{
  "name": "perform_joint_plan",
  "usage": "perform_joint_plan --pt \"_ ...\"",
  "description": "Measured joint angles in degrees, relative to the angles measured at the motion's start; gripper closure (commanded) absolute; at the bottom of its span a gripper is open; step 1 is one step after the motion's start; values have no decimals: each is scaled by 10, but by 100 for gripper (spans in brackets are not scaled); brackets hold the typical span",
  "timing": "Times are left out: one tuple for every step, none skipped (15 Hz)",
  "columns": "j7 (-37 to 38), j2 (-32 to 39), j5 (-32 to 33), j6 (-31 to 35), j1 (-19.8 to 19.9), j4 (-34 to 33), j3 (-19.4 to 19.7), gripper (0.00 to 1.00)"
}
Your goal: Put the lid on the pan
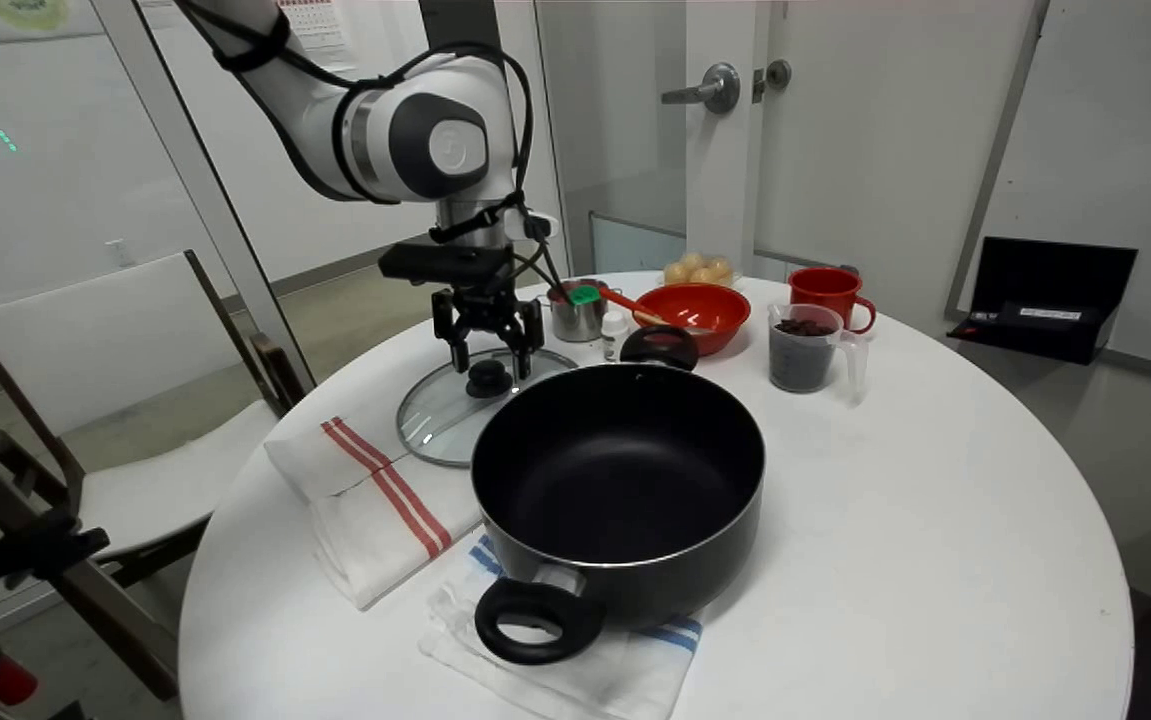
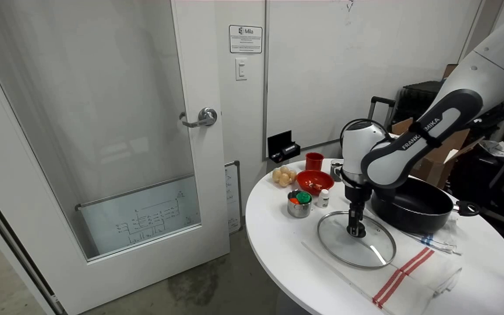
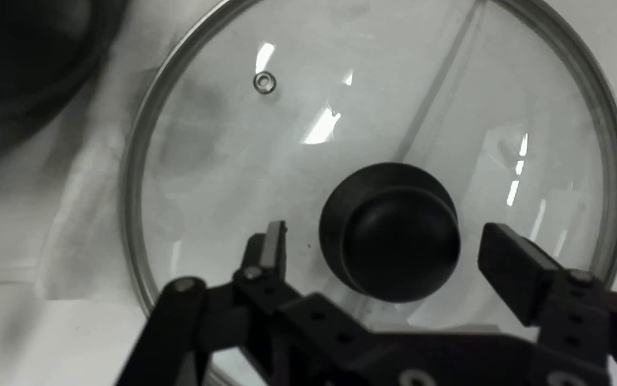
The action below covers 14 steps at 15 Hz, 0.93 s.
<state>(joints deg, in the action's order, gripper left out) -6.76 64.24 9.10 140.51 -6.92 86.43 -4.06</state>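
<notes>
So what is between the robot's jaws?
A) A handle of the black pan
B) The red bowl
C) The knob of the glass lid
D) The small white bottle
C: the wrist view shows the dark knob of the glass lid between the jaws, which stand open with a visible gap on each side of it.

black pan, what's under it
A white cloth with blue stripes pokes out from beneath the pan. The pan hides the rest, so how far the cloth runs underneath can't be seen.
</notes>
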Motion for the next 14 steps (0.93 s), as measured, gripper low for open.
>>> perform_joint_plan --pt "-1 3 0 -2 0 -4 0 46" --pt "-1 5 0 -2 0 -6 0 55" --pt "-1 6 0 -3 0 -9 0 62" --pt "-2 6 -1 -5 0 -11 -2 71" --pt "-2 5 -1 -10 0 -13 -3 73" --pt "-2 4 -1 -15 -1 -17 -4 74" --pt "-2 4 -1 -16 -1 -19 -4 74" --pt "-2 5 -1 -16 -1 -19 -4 74" --pt "-2 4 -1 -16 -1 -19 -4 74" --pt "-2 4 -1 -16 -1 -19 -4 74" --pt "-2 3 -1 -16 -1 -19 -6 74" --pt "-2 1 -1 -16 -1 -19 -8 74" --pt "-2 -2 -1 -16 -1 -18 -10 74" --pt "-2 -6 -1 -16 -2 -18 -13 74"
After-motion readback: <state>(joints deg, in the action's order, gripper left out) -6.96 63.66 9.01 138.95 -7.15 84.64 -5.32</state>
